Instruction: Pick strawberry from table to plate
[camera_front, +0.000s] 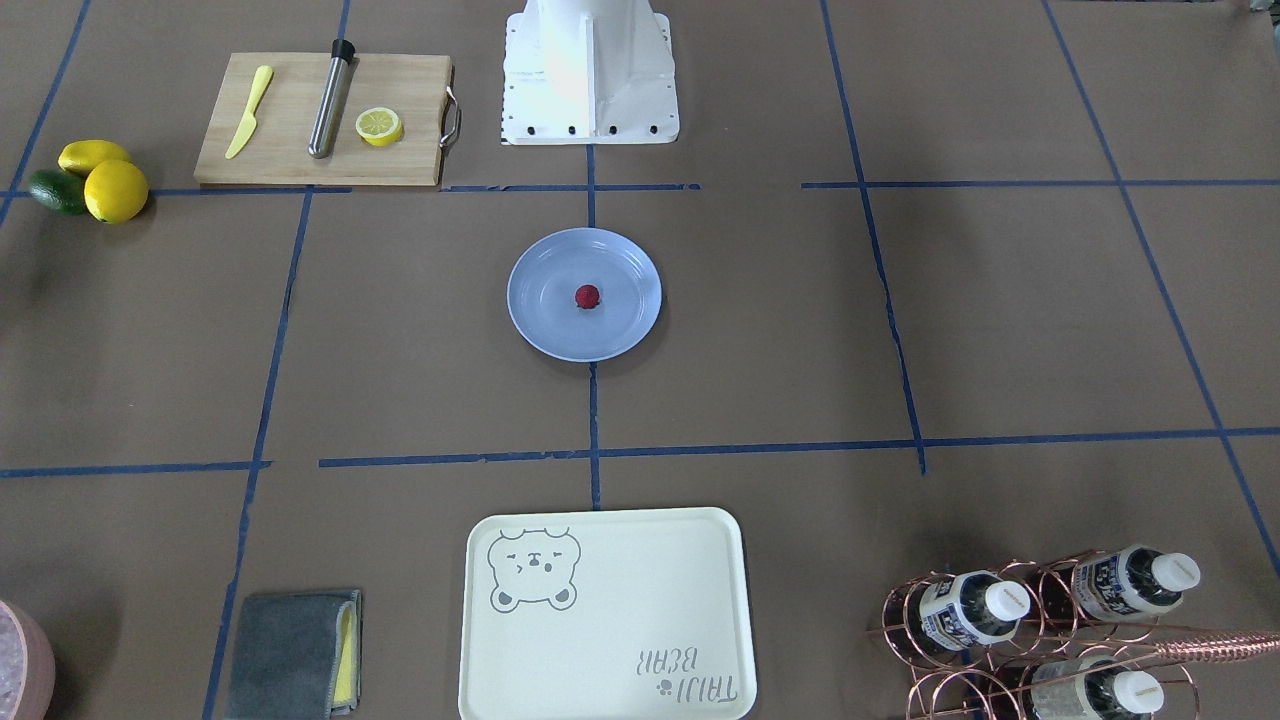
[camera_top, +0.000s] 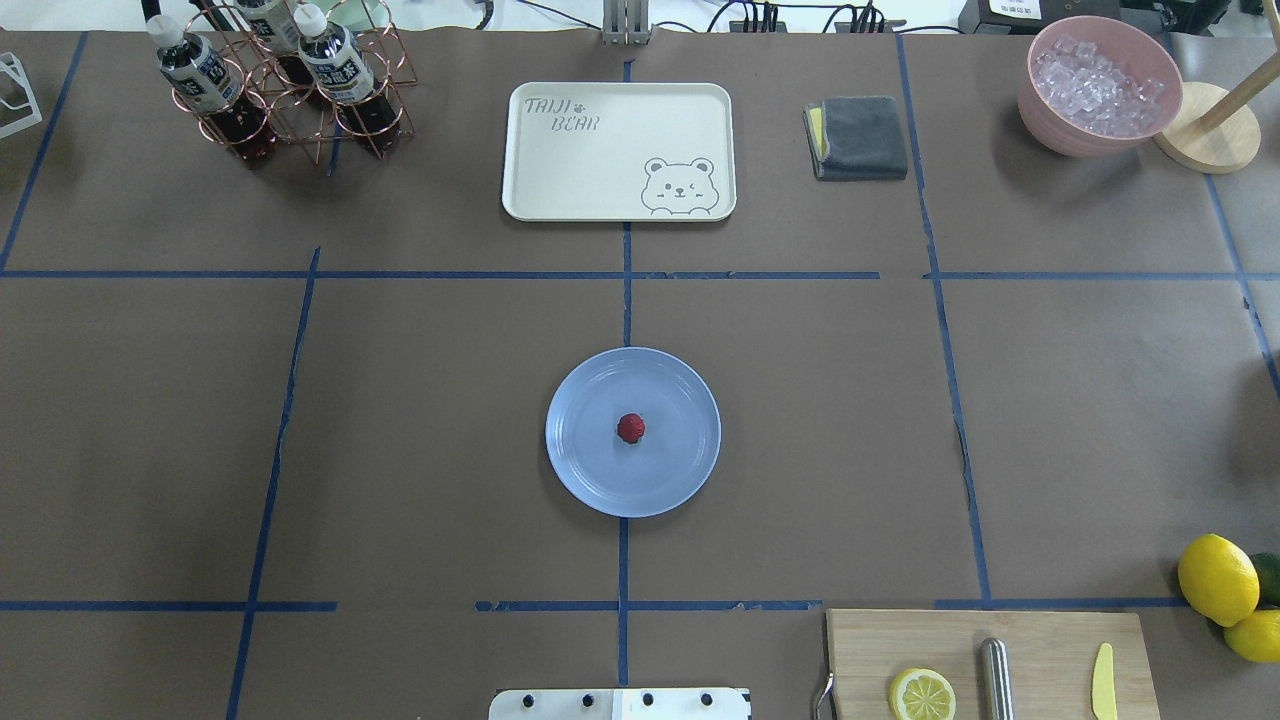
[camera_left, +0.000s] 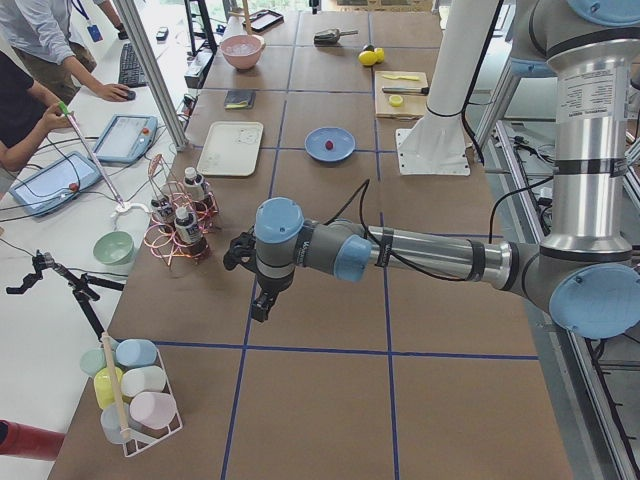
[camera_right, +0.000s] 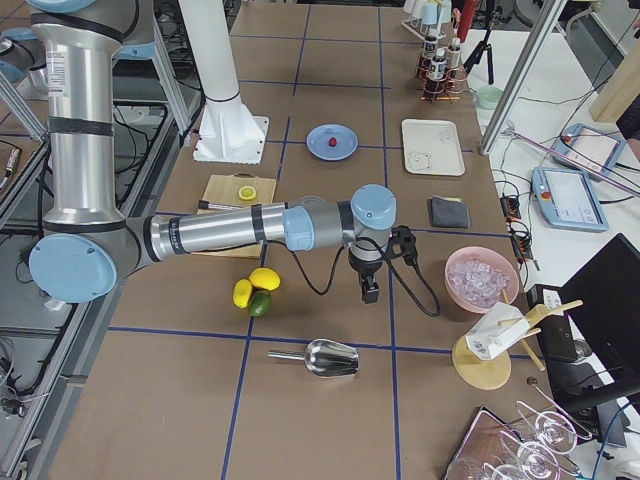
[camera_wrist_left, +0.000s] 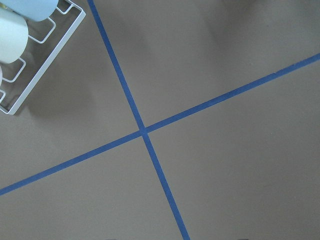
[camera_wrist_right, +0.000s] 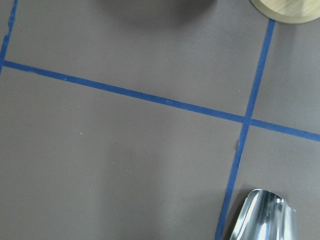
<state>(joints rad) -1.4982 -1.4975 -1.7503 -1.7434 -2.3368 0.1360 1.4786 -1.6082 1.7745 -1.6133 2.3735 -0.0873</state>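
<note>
A tiny dark-red strawberry (camera_front: 587, 296) (camera_top: 630, 428) lies at the middle of the pale-blue plate (camera_front: 622, 328) (camera_top: 588, 472), which rests on the brown-paper table (camera_front: 400, 360) at its centre. The side views also show the strawberry (camera_left: 329, 146) (camera_right: 331, 143) on the plate (camera_left: 342, 135) (camera_right: 346, 134). My left gripper (camera_left: 262, 305) hangs far off over the table's left end, near a bottle rack. My right gripper (camera_right: 369, 293) hangs over the right end, beside the lemons. Both show only in the side views; the left one is open, but I cannot tell whether the right one is open or shut.
A cream bear tray (camera_top: 618, 150), grey cloth (camera_top: 858, 137), copper bottle rack (camera_top: 280, 90) and pink ice bowl (camera_top: 1098, 85) line the far side. A cutting board (camera_top: 990, 665) with a lemon slice, and lemons (camera_top: 1218, 580), sit near right. A metal scoop (camera_right: 320, 357) lies nearby. People are beyond the far side.
</note>
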